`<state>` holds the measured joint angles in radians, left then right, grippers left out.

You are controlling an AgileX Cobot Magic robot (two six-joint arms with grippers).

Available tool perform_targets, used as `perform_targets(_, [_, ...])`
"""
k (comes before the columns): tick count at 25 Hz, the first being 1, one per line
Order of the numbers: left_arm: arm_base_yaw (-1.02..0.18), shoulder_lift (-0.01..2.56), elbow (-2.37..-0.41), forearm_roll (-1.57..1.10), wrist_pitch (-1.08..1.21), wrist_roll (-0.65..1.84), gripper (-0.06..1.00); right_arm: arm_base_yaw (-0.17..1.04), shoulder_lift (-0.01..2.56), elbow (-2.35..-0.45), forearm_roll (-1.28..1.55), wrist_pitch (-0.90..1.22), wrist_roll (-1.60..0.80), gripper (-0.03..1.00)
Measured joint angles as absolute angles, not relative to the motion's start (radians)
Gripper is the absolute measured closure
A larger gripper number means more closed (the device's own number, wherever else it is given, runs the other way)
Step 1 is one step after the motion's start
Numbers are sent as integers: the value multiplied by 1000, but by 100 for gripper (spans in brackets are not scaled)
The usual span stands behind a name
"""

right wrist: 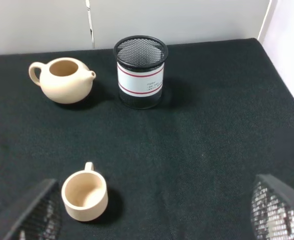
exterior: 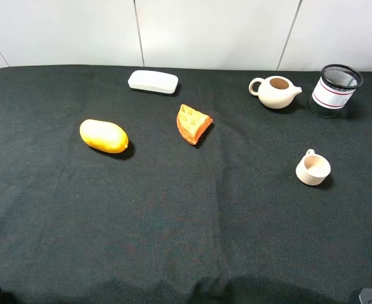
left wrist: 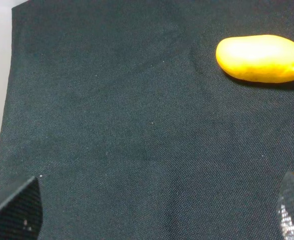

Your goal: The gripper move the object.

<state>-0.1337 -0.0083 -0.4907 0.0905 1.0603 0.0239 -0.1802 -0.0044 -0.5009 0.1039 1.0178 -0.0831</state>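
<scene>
Black cloth covers the surface [exterior: 173, 215], with white wall panels behind it along the top of the exterior high view.

Object positions, exterior high view:
- I read the mesh pen cup [exterior: 335, 90] at the upper right of the frame. It stands upright and free, with nothing touching it.
- A cream teapot [exterior: 275, 92] stands just to the left of it, apart from it, spout toward the pen cup.
- A beige cup [exterior: 312, 168] with a handle sits lower right, well apart from both.
- A white case [exterior: 153, 82] lies at upper centre-left, an orange wedge [exterior: 192, 123] near the centre, and a yellow mango [exterior: 103, 135] at left.

Gripper status:
- In the right wrist view, the right gripper [right wrist: 157, 215] shows two fingertips at the lower corners of the frame, spread wide, with nothing between them. The pen cup [right wrist: 140, 71] stands at upper centre of that frame, well clear of the fingertips.
- In the left wrist view, the left gripper [left wrist: 157, 210] likewise shows its fingertips wide apart over bare cloth. The mango [left wrist: 261, 58] lies at the upper right of that frame.
</scene>
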Motion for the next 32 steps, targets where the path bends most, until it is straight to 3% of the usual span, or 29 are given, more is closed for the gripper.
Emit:
perform_targets(14, [-134,-8,-491,90,1060,24,-5,-180,-4,-501,96,1019,-124,39])
perform_targets(18, [-134,-8,-491,90,1060,24,-5,-173,-4,-501,57,1019,-107,31])
perform_targets(27, [-134,-8,-491,90,1060,24,-5,49,-4,-501,14,1019,-53,27])
perform_targets(32, [-134,-8,-491,90,1060,24,-5,98,-4,-501,11,1019,-50,27])
